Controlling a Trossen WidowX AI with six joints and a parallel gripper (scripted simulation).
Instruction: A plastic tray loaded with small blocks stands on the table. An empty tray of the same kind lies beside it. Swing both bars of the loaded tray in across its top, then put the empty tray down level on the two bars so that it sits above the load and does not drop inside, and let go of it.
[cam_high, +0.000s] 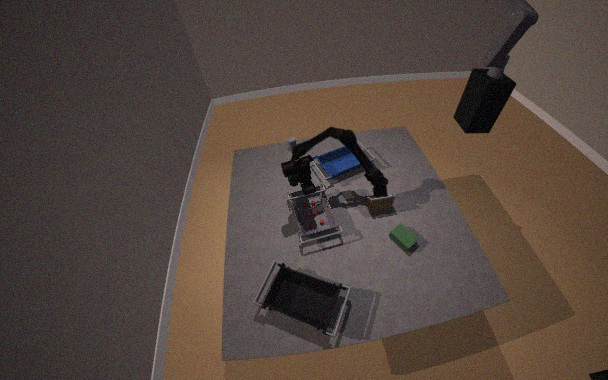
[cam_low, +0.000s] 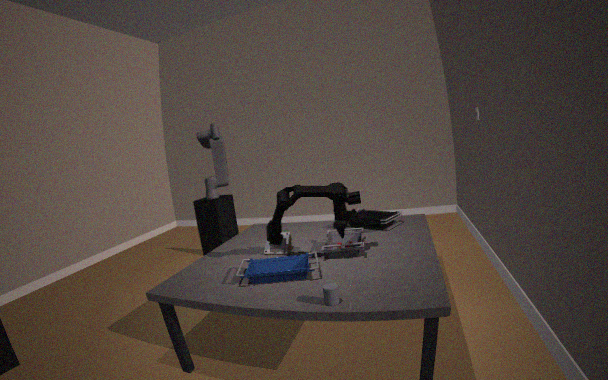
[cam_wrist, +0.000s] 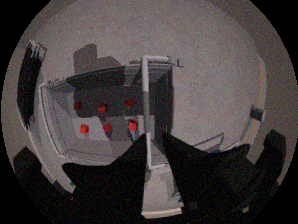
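Wrist view: gripper (cam_wrist: 152, 139) fingers fill the lower frame as dark shapes; their tips are hard to make out. They stand at a narrow gap and grip nothing. A wire bar (cam_wrist: 147, 96) runs upright in line with that gap; contact not resolvable.

Beyond the fingers: loaded tray (cam_wrist: 49, 106), grey, holding six red blocks (cam_wrist: 103, 108) in two rows. Its left edge is clear of the lens rim.

Top view: loaded tray (cam_high: 300, 207) sits mid-table. The gripper (cam_high: 306, 189) hangs over its end nearest the blue tray and hides that end. The second bar (cam_high: 322, 242) lies swung out past the opposite end.

Arm (cam_high: 345, 137) arches from its base (cam_high: 387, 206) up and over, wrist pointing down.

Blue tray (cam_high: 339, 161) lies flat just beyond the loaded one, partly under the arm; nothing visible in it. Black tray (cam_high: 305, 297), larger, sits well apart, interior dark. Green block (cam_high: 403, 236) lies alone on the table (cam_low: 400, 285).
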